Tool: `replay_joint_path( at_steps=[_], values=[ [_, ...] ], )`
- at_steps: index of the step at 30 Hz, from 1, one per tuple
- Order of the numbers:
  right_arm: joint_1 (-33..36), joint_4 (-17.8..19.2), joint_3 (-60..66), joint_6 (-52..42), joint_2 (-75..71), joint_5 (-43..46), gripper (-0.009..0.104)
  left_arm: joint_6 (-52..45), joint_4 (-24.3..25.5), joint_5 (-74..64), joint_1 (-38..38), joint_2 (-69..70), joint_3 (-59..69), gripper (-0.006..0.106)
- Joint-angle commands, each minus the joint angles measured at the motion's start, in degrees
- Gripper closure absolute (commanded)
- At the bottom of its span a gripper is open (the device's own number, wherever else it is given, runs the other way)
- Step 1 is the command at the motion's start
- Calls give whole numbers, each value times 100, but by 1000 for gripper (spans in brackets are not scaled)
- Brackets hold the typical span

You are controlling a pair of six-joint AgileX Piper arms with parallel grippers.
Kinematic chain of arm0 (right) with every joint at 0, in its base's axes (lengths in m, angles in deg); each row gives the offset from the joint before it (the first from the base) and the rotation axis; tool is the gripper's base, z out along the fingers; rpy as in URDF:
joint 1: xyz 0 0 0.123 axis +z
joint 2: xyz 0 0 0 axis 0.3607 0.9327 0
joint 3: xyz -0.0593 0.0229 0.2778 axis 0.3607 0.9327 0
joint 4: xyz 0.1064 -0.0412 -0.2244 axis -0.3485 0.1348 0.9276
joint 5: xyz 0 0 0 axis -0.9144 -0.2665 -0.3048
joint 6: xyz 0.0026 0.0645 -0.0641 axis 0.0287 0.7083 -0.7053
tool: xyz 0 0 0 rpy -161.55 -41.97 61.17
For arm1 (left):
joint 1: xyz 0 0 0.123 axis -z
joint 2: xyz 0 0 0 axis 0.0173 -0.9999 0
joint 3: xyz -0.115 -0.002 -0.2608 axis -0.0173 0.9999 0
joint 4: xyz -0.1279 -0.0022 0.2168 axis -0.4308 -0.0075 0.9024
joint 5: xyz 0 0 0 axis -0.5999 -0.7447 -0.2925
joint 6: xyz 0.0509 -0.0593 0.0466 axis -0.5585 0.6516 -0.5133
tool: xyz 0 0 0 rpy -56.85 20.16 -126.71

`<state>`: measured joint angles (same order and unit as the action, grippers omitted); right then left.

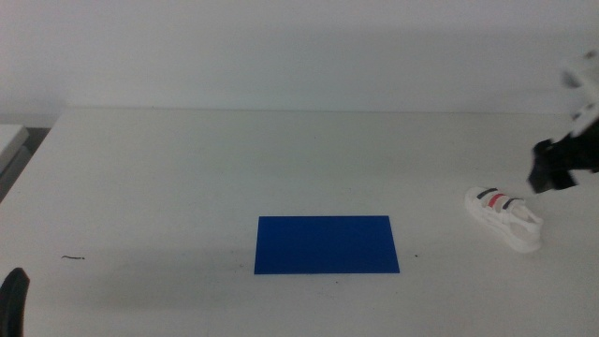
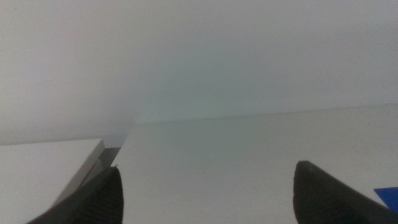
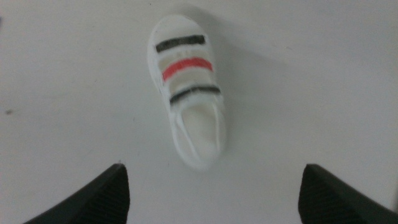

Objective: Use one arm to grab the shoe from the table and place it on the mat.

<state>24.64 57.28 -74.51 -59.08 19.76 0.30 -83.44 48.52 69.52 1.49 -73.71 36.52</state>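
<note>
The white shoe with black and red straps lies on the white table at the right, apart from the deep blue mat in the middle front. My right gripper hovers just above and right of the shoe. In the right wrist view the shoe lies below the wide-open jaws of my right gripper, untouched. My left gripper is open and empty, waiting at the table's front left corner. A corner of the mat shows in the left wrist view.
A small dark scratch mark lies on the table at front left. A second white surface stands beside the table's left edge. A pale wall rises behind the table.
</note>
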Motion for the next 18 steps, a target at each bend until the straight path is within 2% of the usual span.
replay_joint_path(
  at_steps=[1,5,10,13,16,18],
  values=[
    [52,12,-85,-145,480,329,25,8,-23,70,2,-28,2,7],
    [123,-132,-85,-562,1076,865,25,8,-23,70,2,-28,2,7],
    [206,-72,-85,-575,1650,1204,26,8,-23,70,2,-28,2,7],
    [209,-45,-85,-575,1929,1296,30,8,-23,70,2,-28,2,7],
    [219,-5,-85,-575,2113,1444,50,8,-23,70,2,-28,2,7],
    [333,124,-98,-545,2065,1434,72,8,-23,70,2,-28,2,7]
  ],
)
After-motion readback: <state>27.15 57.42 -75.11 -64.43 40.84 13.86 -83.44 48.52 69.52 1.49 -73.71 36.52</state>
